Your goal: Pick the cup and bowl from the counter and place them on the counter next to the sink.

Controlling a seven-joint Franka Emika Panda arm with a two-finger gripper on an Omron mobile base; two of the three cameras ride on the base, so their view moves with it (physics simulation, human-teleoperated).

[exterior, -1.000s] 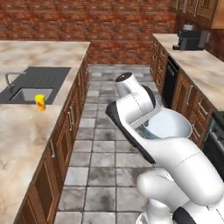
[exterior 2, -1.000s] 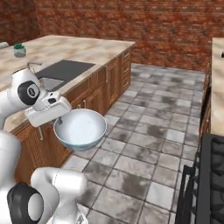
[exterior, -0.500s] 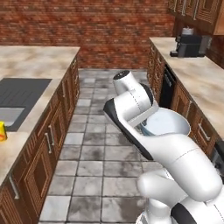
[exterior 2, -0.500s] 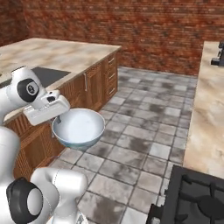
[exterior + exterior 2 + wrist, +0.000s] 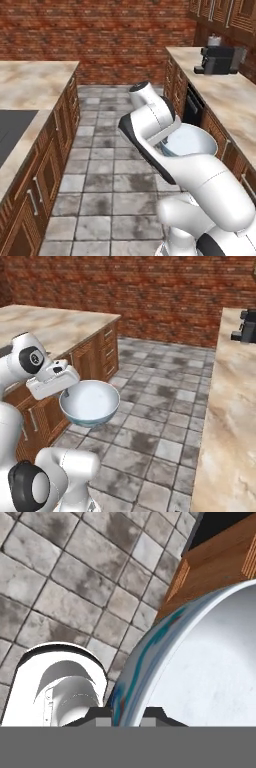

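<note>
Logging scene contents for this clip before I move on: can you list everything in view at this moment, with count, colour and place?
bowl: one, white inside, light blue outside, held by its rim above the tiled floor, upright
counter: two runs, beige-brown marbled stone on wooden cabinet fronts, one on each side of the aisle
sink: one, dark grey, set into the left counter, cut off by the edge of the left base view
coffee machine: one, dark grey, on the right counter towards the far end
floor: grey stone tiles, between the counters
brick wall: red-brown, at the far end
gripper: one, dark fingertips either side of the bowl's rim, shut on it
</note>
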